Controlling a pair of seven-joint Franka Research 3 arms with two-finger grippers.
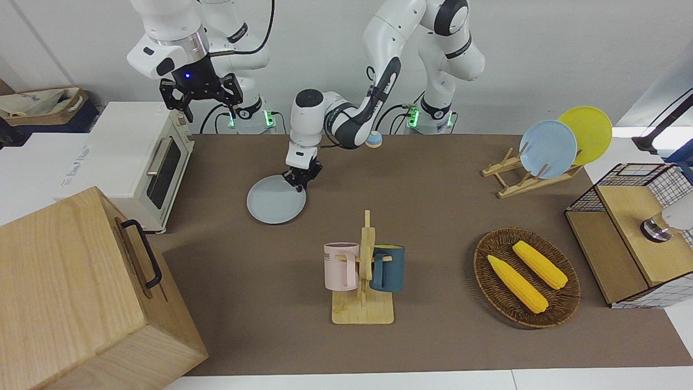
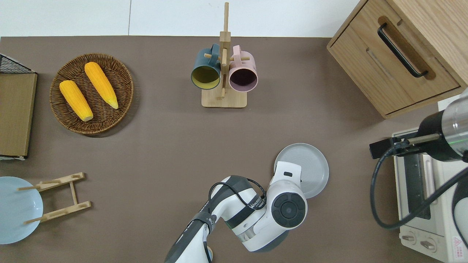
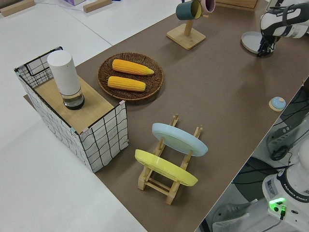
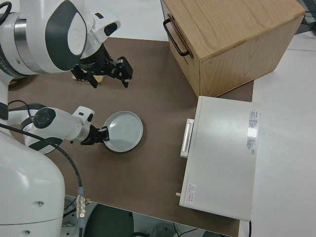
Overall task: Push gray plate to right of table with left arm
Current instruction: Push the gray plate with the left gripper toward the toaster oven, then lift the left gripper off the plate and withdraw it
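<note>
Step in hand: the push. The gray plate (image 1: 276, 199) lies flat on the worktop (image 1: 433, 179), toward the right arm's end, nearer to the robots than the mug stand (image 1: 363, 271) and well short of the toaster oven (image 1: 157, 162). The left gripper (image 1: 299, 180) is set low at the plate's rim, on the edge toward the left arm's end; its fingers appear drawn narrow, with nothing held.

Next move, as judged: the sideways push is to be ended, the left gripper being opened and lifted away from the rim.

Right arm: parked; gripper (image 1: 199, 93) spread wide.

Hidden or unclear: in the overhead view the contact point is covered by the left arm's wrist; actual touching cannot be confirmed.
</note>
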